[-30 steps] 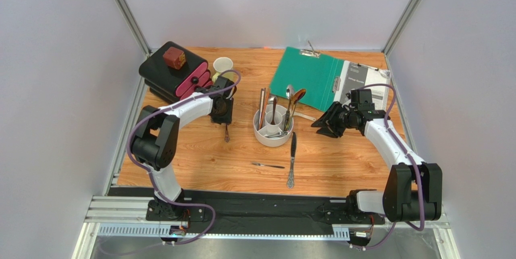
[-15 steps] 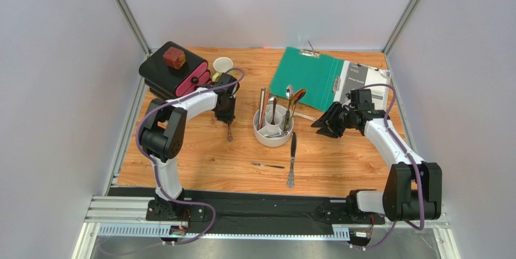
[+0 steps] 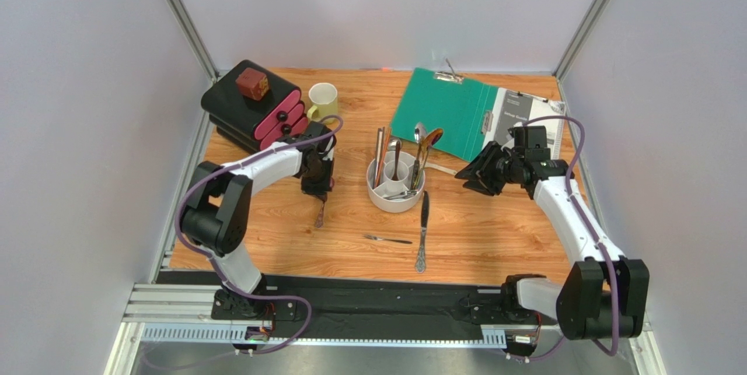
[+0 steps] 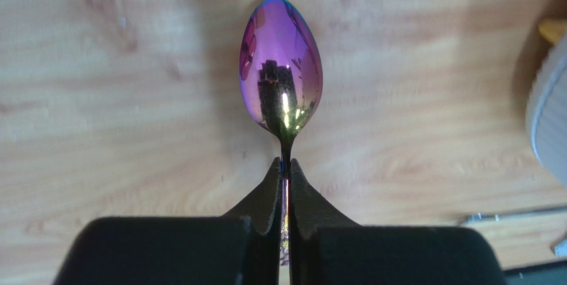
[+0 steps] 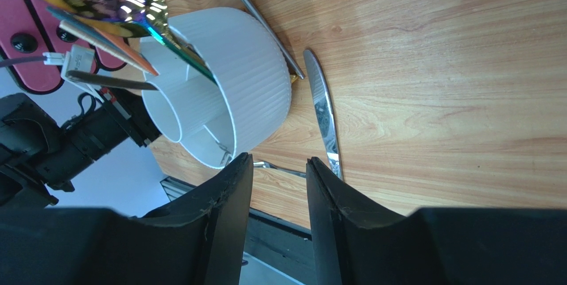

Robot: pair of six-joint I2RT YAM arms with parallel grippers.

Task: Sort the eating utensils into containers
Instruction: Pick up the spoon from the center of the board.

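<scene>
My left gripper [image 4: 284,163] is shut on the thin handle of an iridescent purple spoon [image 4: 281,65], whose bowl sticks out past the fingertips over the wood. In the top view this gripper [image 3: 317,186] is left of the round white partitioned container [image 3: 395,193], and the purple spoon [image 3: 320,214] points toward the near edge. Several utensils stand in the container. A silver knife [image 3: 423,231] and a small fork [image 3: 388,239] lie in front of it. My right gripper [image 3: 469,180] is open and empty, right of the container [image 5: 239,79], with the knife [image 5: 324,115] just beyond its fingers.
A pale yellow mug [image 3: 323,98] and a black box with pink drawers [image 3: 254,112] stand at the back left. A green clipboard folder [image 3: 447,105] with papers lies at the back right. A thin silver rod [image 5: 259,16] lies behind the container.
My left gripper has shut on the purple spoon's handle and moved toward the near edge with it. The right arm has risen slightly, still open.
</scene>
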